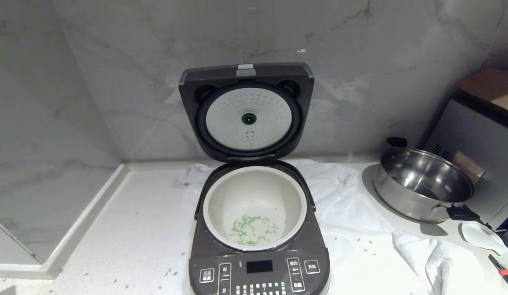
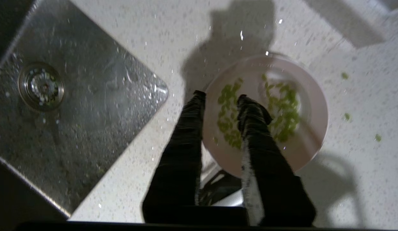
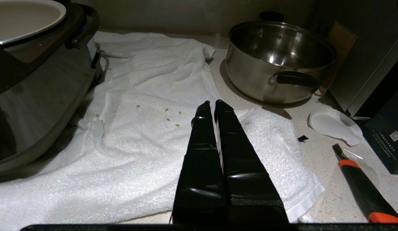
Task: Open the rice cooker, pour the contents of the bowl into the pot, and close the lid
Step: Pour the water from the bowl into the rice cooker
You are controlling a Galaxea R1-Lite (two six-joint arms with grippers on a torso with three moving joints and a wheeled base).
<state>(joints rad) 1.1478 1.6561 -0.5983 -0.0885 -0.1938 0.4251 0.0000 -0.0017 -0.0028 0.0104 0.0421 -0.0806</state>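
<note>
The rice cooker (image 1: 258,274) stands open in the head view, its lid (image 1: 246,110) upright with the white dimpled plate facing me. Some green contents (image 1: 249,231) lie on the floor of the white pot (image 1: 254,192). The pale pink bowl (image 2: 301,141) appears only in the left wrist view, sitting on the speckled counter with more green bits (image 2: 285,112) inside. My left gripper (image 2: 222,96) hangs over the bowl's rim, partly open, one finger outside the rim and one over the inside. My right gripper (image 3: 212,104) is shut and empty above the white towel, beside the cooker (image 3: 35,96).
A steel sink (image 2: 89,96) lies close beside the bowl. On the cooker's right are a white towel (image 1: 348,205), a steel pan (image 1: 423,184), a grey box appliance (image 1: 475,135) and an orange-and-black knife (image 3: 362,183). Loose green bits dot the counter.
</note>
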